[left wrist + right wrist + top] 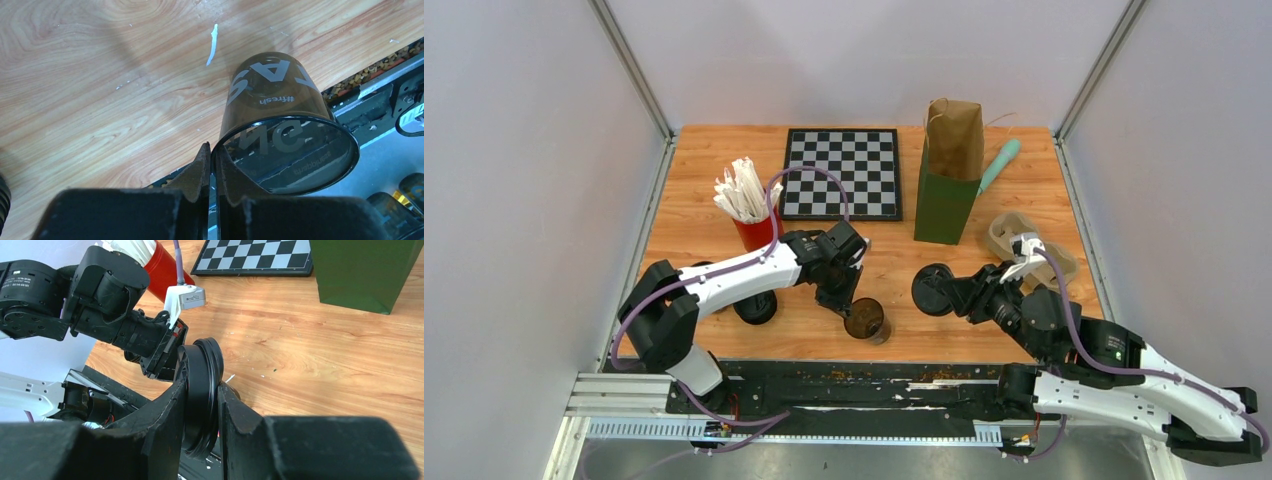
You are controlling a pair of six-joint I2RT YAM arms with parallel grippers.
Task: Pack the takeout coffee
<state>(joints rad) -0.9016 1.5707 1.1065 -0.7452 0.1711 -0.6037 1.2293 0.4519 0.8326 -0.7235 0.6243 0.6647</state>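
Brown cup [280,105], rim in left claw [212,150]

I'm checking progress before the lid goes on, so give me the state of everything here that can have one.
coffee cup: lidless, gripped at its rim.
lid: off the cup, held on edge.
left fingers: shut on the coffee cup's rim.
right fingers: shut on the lid.
paper bag: standing upright.
red cup: upright, holding straws.

brown cup [280,112] printed "#fresh" upside down, large white letters "TAS" above it, other print unreadable
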